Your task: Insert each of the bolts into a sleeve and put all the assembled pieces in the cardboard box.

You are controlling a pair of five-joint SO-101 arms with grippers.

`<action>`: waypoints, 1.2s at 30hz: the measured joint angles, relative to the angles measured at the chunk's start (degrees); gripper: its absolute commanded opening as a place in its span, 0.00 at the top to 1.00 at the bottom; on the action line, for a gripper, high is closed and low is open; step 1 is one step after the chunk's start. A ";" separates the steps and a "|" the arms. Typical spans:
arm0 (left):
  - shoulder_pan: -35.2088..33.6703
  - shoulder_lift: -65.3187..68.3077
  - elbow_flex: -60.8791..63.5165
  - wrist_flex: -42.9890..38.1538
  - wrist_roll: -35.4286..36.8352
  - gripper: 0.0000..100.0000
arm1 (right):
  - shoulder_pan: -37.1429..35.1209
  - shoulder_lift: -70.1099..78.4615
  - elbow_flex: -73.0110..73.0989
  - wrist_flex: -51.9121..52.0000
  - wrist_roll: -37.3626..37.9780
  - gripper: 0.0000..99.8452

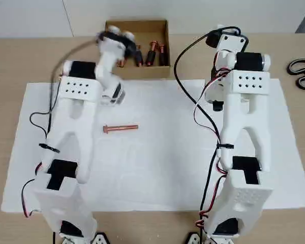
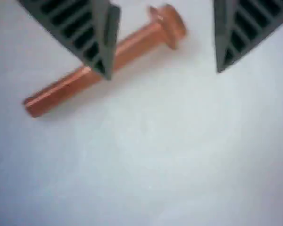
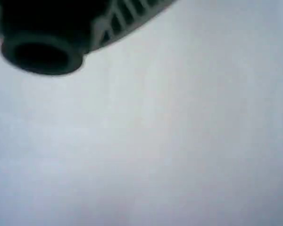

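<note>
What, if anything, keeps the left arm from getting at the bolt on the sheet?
Nothing visible, so probably yes: the left gripper hangs over the bolt with fingers open, one tip across its shank, bare sheet around it.

A large white sheet (image 1: 157, 173) lies flat on a light wooden table (image 1: 5, 66). It is spread directly under the left gripper (image 2: 162, 73) and the right gripper (image 1: 217, 103) and reaches well past both on every side but the far one. Close beneath each gripper its surface looks plain and smooth. Bare wood frames the sheet all round. A pair of scissors (image 1: 302, 71) with dark handles rests on that bare wood — off the sheet, well apart from the right gripper on its outer side, away from the left gripper — partly cut off at the view's edge. Beyond both grippers, past the table's far edge, stands a pale wall (image 1: 40, 15).
</note>
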 measured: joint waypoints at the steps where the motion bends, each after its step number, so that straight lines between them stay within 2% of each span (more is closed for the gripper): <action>1: 0.00 0.00 -1.67 2.37 7.12 0.81 | 0.00 0.00 0.00 0.00 0.00 1.00; 3: 0.00 -0.09 -3.78 5.71 18.46 0.81 | 0.00 0.00 0.00 0.00 0.00 1.00; 8: 0.00 -0.09 -3.52 7.21 35.96 0.81 | -1.67 0.00 0.00 0.00 0.00 1.00; 16: -0.18 1.05 5.63 7.12 66.81 0.81 | -2.02 0.00 0.00 0.00 0.00 1.00; 26: 0.79 8.88 8.97 6.95 76.66 0.81 | -2.02 0.00 0.00 0.00 0.00 1.00; 36: 0.97 14.95 7.65 6.68 77.71 0.81 | -2.11 0.00 0.00 0.00 0.00 1.00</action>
